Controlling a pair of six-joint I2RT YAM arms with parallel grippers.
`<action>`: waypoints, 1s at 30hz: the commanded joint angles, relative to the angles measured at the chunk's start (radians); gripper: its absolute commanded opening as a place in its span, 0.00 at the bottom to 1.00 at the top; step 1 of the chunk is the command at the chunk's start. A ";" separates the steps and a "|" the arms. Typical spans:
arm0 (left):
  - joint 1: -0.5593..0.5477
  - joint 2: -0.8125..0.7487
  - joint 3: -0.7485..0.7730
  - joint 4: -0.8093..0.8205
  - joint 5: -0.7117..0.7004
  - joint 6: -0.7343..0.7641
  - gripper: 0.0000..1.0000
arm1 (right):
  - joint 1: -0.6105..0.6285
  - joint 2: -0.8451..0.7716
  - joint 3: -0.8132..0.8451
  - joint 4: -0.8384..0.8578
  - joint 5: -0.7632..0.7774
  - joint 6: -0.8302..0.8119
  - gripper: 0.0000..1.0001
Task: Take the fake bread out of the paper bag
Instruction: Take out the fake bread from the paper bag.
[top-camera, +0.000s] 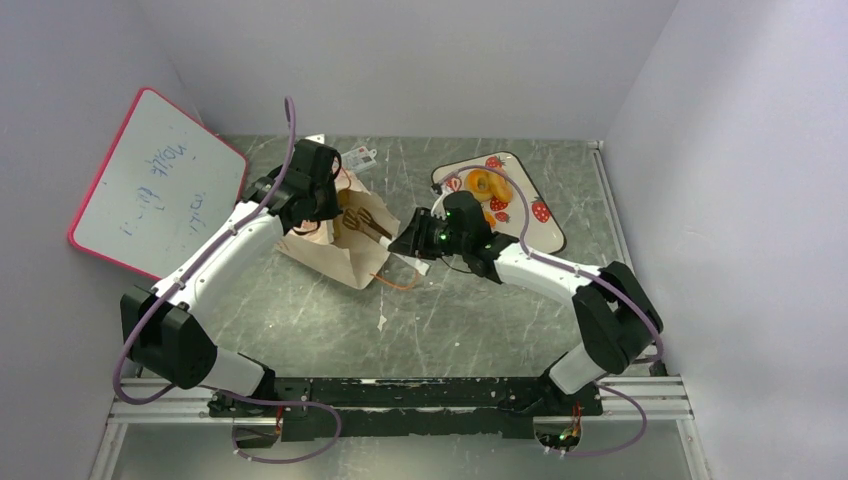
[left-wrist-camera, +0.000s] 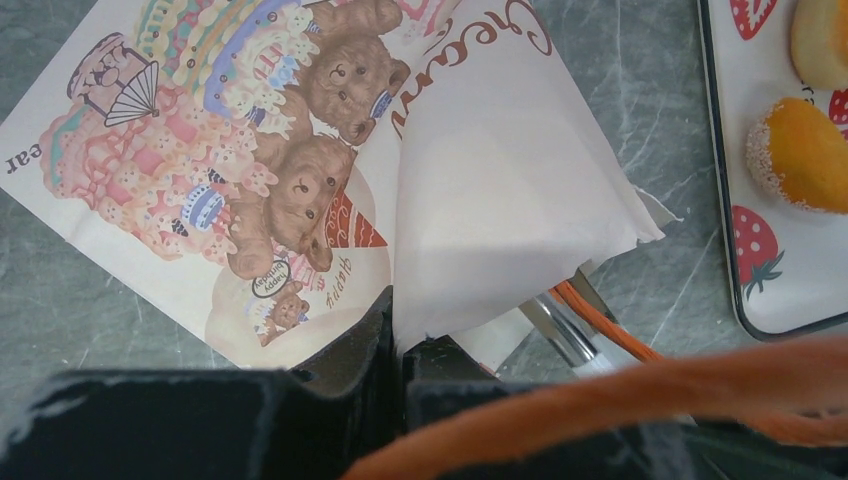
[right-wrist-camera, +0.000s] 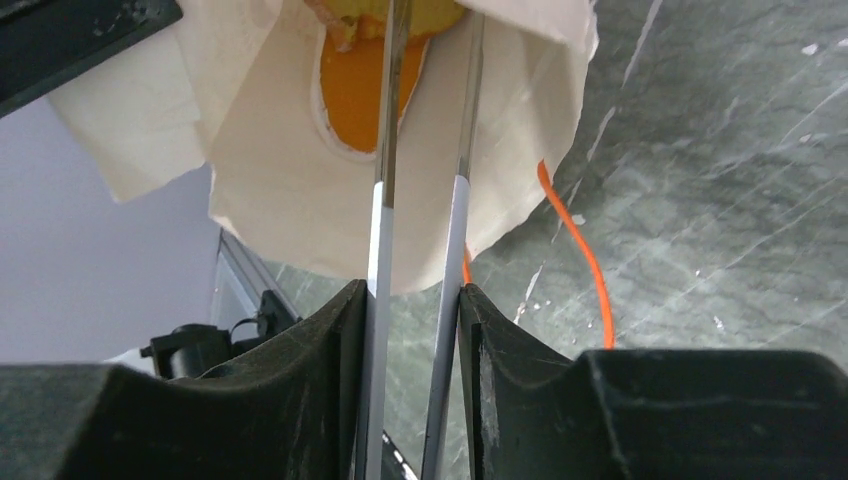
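The left pincer (left-wrist-camera: 400, 345) clamped the rim of the paper bag (left-wrist-camera: 500, 180) on the bench (left-wrist-camera: 620, 80); the right pincer (right-wrist-camera: 412, 300) squeezed metal tongs (right-wrist-camera: 383, 230) reaching orange bread (right-wrist-camera: 350, 100) inside.

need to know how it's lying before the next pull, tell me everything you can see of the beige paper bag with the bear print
The beige paper bag lies on its side on the grey table, printed face up: teddy bears, cakes, brown lettering. The left gripper is shut on its crumpled mouth edge, holding it open. A thin orange cord handle trails out. Metal tongs, held in the right gripper, reach into the mouth toward an orange bread piece inside.
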 joint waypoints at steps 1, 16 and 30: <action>0.000 -0.001 0.046 -0.039 0.047 0.024 0.07 | 0.012 0.026 0.051 0.053 0.062 -0.044 0.38; -0.045 0.031 0.097 -0.099 0.054 0.038 0.07 | 0.028 0.129 0.144 0.048 0.142 -0.094 0.39; -0.061 0.021 0.094 -0.138 0.064 0.052 0.07 | 0.038 0.208 0.197 0.042 0.191 -0.124 0.40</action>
